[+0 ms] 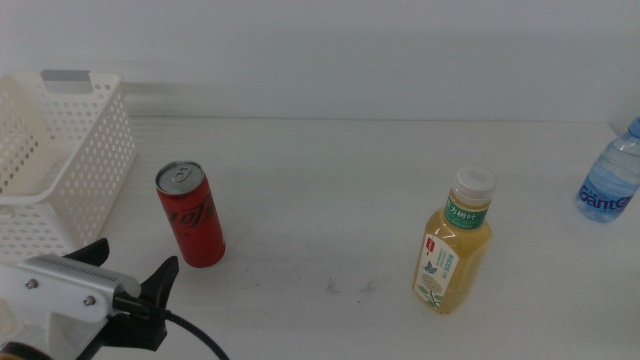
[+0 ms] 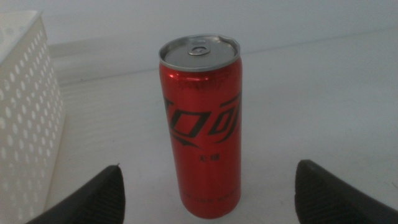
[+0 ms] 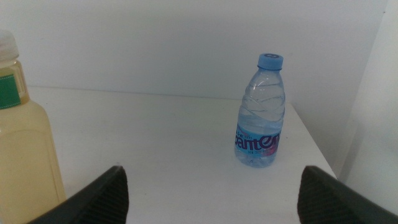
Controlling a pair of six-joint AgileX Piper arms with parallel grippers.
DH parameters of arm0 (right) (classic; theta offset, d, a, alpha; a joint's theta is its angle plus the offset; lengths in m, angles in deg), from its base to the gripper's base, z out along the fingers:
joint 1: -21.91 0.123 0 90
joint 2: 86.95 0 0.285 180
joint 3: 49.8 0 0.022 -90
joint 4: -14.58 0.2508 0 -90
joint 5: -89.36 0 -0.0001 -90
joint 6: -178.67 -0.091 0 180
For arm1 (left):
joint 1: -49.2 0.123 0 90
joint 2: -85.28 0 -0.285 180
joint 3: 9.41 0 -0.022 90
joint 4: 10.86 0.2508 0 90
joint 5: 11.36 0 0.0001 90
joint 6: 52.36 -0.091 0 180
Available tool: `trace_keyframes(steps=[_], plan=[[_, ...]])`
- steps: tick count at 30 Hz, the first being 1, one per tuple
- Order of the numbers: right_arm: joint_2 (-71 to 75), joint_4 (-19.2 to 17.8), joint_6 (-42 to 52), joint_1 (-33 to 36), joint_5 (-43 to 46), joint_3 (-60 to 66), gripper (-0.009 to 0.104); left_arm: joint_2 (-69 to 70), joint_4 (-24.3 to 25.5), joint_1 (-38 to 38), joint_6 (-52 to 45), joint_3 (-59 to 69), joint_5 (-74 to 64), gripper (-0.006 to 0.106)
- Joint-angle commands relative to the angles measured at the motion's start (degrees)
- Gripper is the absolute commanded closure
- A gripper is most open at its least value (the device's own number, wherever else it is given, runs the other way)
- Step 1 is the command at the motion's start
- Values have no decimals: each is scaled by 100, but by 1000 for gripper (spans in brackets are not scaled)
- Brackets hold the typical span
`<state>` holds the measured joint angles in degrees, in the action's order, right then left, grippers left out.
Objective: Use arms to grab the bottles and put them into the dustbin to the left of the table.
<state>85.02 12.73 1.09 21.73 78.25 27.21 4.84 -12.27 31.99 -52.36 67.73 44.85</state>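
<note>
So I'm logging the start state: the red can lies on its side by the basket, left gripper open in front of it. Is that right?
Not quite. The can stands upright, as the left wrist view shows. The rest holds: it is beside the basket, and the left gripper is open in front of it.

Left gripper (image 1: 125,285) at lower left of the middle view, jaws spread wide, pointing up-right. Right gripper (image 3: 214,193) seen only in its wrist view, jaws spread wide
</note>
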Motion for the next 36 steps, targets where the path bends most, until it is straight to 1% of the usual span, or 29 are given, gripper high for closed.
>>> trace_keyframes(steps=[1, 10, 13, 15, 18, 21, 26, 29, 33, 36], plan=[[25, -16, -6, -41, 38, 21, 23, -331, -7, -37, 123, 9, 552, 7], [25, -16, -6, -41, 38, 21, 23, -469, 83, -37, 161, 9, 680, 7], [25, -16, -6, -41, 38, 21, 23, -469, 228, -37, 161, 9, 628, 7], [25, -16, -6, -41, 38, 21, 23, -496, 316, -37, 525, 9, 554, 7], [25, -16, -6, -41, 38, 21, 23, -805, 381, -37, 566, -63, 527, 7], [25, -16, -6, -41, 38, 21, 23, -1379, 274, -37, 566, -276, 642, 7], [25, -16, -6, -41, 38, 21, 23, -2241, 234, -37, 566, -608, 1241, 7], [25, -16, -6, -41, 38, 21, 23, -2717, 141, -37, 566, -926, 1257, 7], [25, -16, -6, -41, 38, 21, 23, -3197, 141, -37, 566, -1335, 1266, 7], [25, -16, -6, -41, 38, 21, 23, -3451, -25, -37, 566, -1607, 1252, 7]])
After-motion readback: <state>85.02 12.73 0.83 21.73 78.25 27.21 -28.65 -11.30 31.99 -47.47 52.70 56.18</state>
